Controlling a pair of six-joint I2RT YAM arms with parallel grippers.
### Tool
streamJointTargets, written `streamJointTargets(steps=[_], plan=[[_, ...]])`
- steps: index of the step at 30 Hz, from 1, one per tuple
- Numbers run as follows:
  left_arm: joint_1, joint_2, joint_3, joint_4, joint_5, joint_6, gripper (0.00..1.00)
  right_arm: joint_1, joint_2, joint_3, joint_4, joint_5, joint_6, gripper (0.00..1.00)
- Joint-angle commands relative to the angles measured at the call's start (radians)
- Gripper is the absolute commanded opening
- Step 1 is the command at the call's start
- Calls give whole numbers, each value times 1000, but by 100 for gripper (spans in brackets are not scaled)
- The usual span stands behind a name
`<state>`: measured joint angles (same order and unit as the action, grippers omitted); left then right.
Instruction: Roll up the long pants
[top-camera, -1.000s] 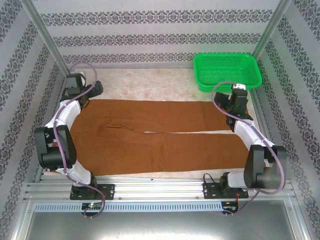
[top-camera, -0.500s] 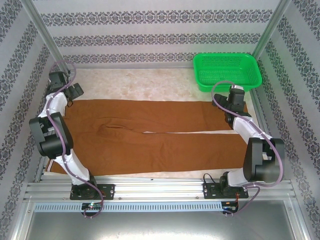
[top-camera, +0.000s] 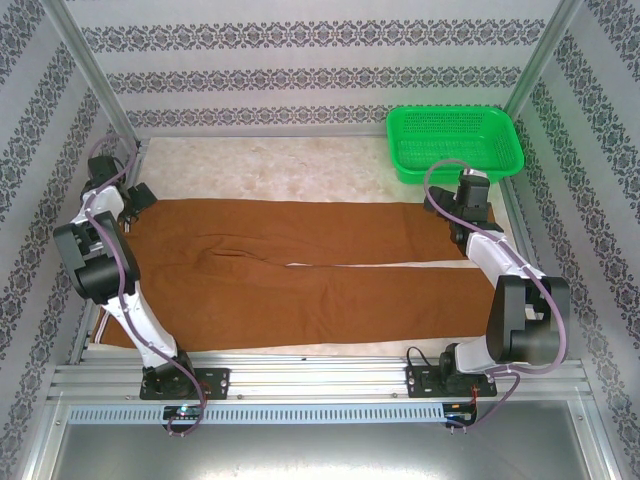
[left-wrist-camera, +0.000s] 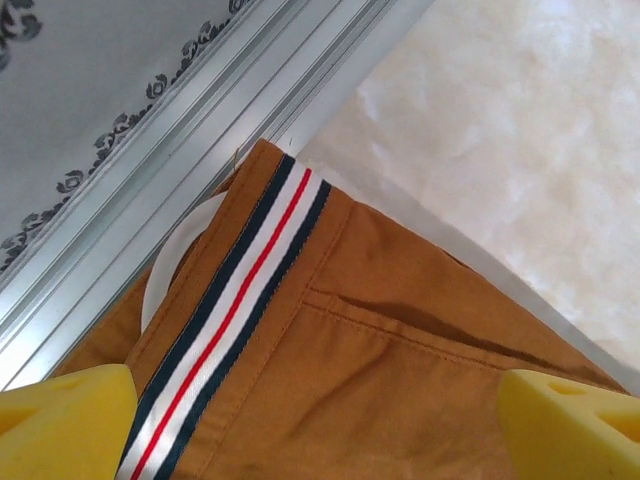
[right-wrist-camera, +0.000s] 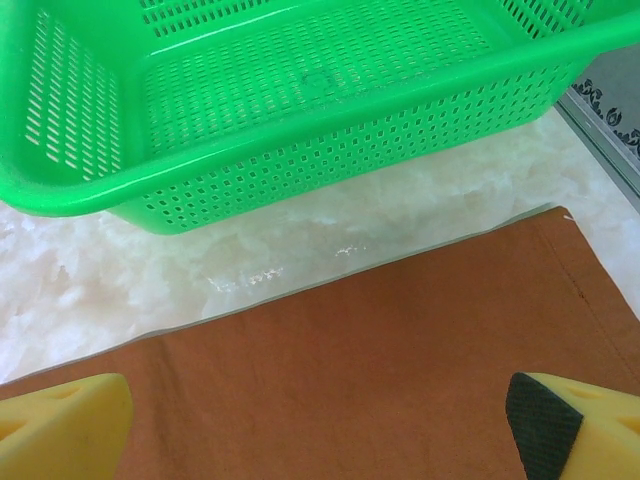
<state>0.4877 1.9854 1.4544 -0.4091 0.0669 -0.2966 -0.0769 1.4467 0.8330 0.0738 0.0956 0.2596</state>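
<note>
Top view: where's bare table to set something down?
Free: the table strip between the long pants and the back wall, left of the green basket. Thin strip along the near rail. Crowded: pants fill the middle; left gripper and right gripper sit over their far corners.

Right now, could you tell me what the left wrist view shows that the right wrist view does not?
Left wrist: the waistband corner with a navy, white and red striped band, beside an aluminium frame rail. Right wrist: the green basket beyond a leg's end. Both: the long pants on the pale tabletop, with the left gripper and right gripper open.
</note>
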Motion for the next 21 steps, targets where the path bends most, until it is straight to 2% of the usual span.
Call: streamJointTargets(steps=[1, 8, 11, 16, 18, 19, 20, 21], plan=[[18, 51, 52, -31, 17, -31, 93, -3, 7, 29, -16, -12, 1, 98], [18, 160, 142, -76, 6, -29, 92, -3, 9, 19, -12, -4, 1, 98], [20, 174, 150, -86, -6, -15, 89, -3, 22, 21, -8, -7, 13, 98], [20, 154, 132, -76, -59, -2, 90, 0, 38, 23, 13, -19, 27, 98], [20, 177, 159, -93, -43, 1, 79, 2, 68, 60, -24, -10, 30, 98], [20, 202, 181, -110, -20, 6, 65, 1, 79, 71, -34, -7, 31, 98], [19, 222, 210, -133, 1, 15, 54, 2, 86, 79, -38, -2, 34, 98], [19, 248, 243, -164, 5, 21, 47, 2, 88, 82, -37, 0, 37, 98]])
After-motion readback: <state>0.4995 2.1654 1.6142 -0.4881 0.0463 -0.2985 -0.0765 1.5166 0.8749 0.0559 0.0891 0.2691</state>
